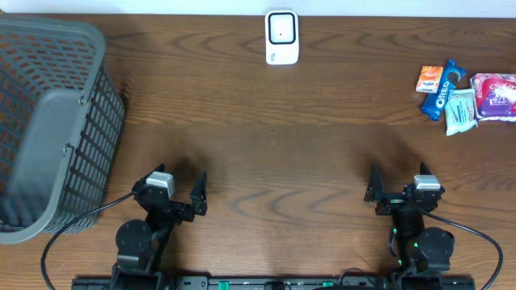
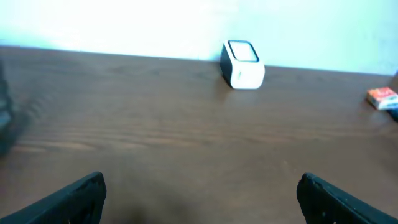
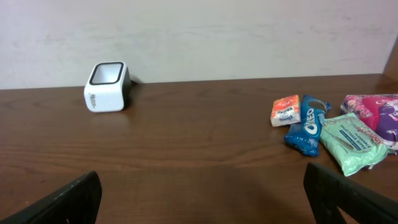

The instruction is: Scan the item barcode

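Observation:
The white barcode scanner (image 1: 282,37) stands at the table's far edge, centre, also in the left wrist view (image 2: 243,65) and the right wrist view (image 3: 106,87). The items are snack packets at the far right: an orange packet (image 1: 430,79), a blue Oreo pack (image 1: 445,90), a mint-green packet (image 1: 460,110) and a pink packet (image 1: 494,97). My left gripper (image 1: 173,192) is raised near the front edge, open and empty (image 2: 202,196). My right gripper (image 1: 399,192) is also raised at the front, open with nothing between its fingers (image 3: 202,196). Both are far from the packets.
A large grey mesh basket (image 1: 48,121) fills the left side of the dark wooden table (image 1: 282,145), close to my left arm. A pale wall runs behind the table's far edge.

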`<state>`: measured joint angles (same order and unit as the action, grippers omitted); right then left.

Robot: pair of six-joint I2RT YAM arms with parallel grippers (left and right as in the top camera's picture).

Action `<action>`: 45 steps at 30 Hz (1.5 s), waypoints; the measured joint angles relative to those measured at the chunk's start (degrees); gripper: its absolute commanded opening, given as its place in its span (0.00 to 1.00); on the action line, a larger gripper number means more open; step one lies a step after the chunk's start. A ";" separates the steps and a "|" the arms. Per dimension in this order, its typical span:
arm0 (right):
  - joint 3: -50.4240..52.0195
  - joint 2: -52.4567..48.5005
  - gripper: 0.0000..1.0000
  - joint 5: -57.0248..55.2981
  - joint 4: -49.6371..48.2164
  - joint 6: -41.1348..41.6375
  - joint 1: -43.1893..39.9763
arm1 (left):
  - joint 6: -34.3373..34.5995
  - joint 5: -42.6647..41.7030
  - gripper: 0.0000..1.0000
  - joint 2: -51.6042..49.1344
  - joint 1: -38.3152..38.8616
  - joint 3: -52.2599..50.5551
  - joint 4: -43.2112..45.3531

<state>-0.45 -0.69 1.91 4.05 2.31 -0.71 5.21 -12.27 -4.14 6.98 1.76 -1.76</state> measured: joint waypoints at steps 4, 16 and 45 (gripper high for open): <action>0.00 0.00 0.99 0.00 0.02 0.00 0.00 | -0.35 -0.13 0.98 2.45 -2.19 -0.02 0.07; 0.00 0.00 0.99 0.00 0.02 0.00 0.00 | -1.46 -0.74 0.98 3.52 -8.57 -0.02 0.02; 0.00 0.00 0.99 0.00 0.02 0.00 0.00 | -3.32 0.61 0.98 3.52 -10.99 -0.02 -0.28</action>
<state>-0.45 -0.69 1.91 4.08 2.31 -0.71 1.89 -11.66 -0.62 -4.01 1.74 -2.04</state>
